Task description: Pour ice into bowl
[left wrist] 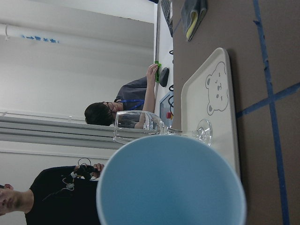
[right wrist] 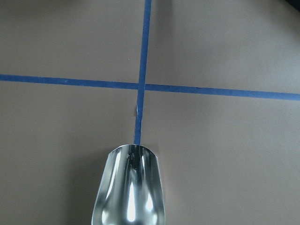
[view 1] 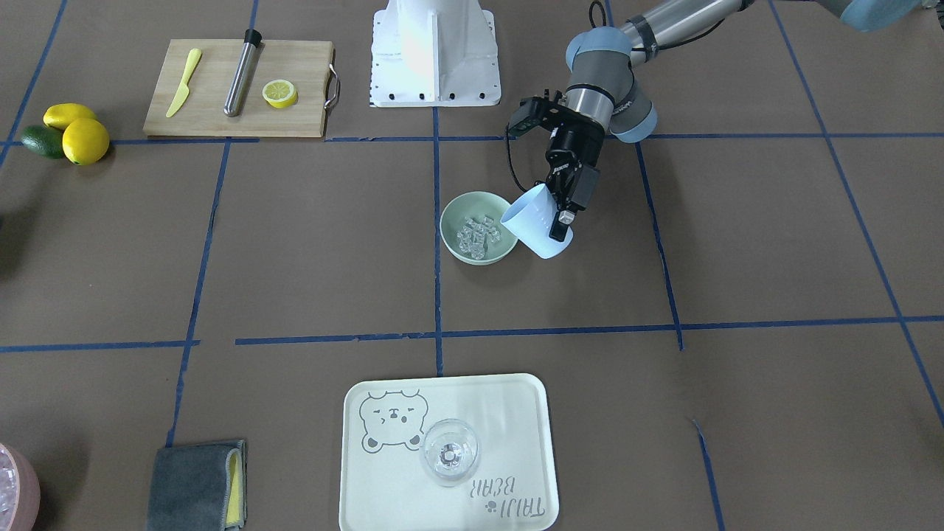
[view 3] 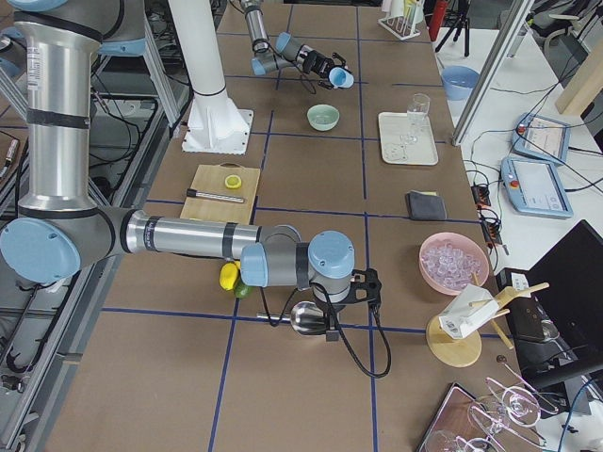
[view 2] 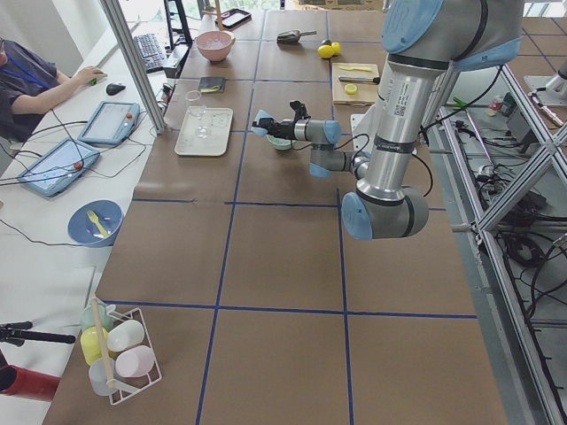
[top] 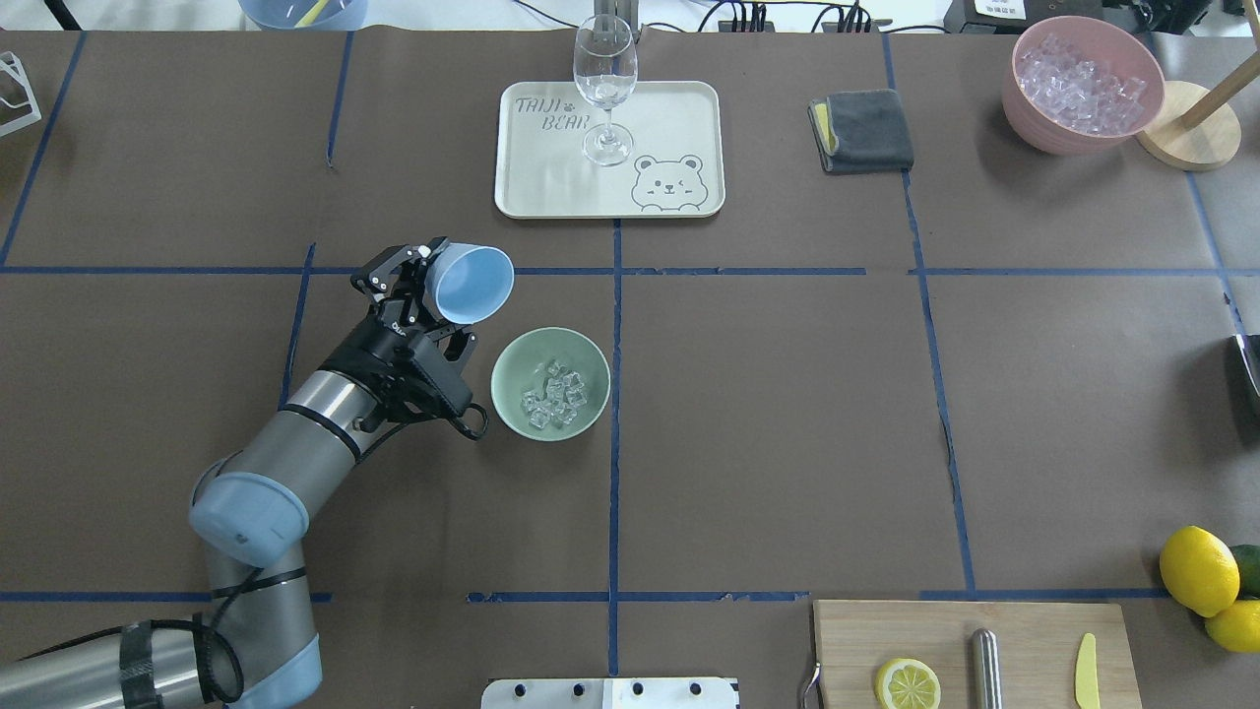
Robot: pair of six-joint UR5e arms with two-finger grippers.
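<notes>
The pale mint-green bowl (top: 517, 369) stands near the table's middle and also shows in the front view (view 1: 448, 228). A handful of clear ice cubes (top: 554, 394) lies inside it (view 1: 478, 234). My left gripper (top: 433, 286) is shut on a light blue cup (top: 472, 284) and holds it tipped on its side. The cup's mouth is beside and just above the bowl's rim (view 1: 535, 221). In the left wrist view the cup (left wrist: 171, 183) looks empty. My right gripper (view 3: 332, 315) is open above a metal scoop (right wrist: 130, 187) on the table, far from the bowl.
A cream bear tray (top: 679, 108) with a wine glass (top: 604, 89) lies beyond the bowl. A grey cloth (top: 861, 130) and a pink container of ice (top: 1081, 84) are at the far right. A cutting board (top: 1024, 630) and lemons (top: 1196, 569) are near my right side.
</notes>
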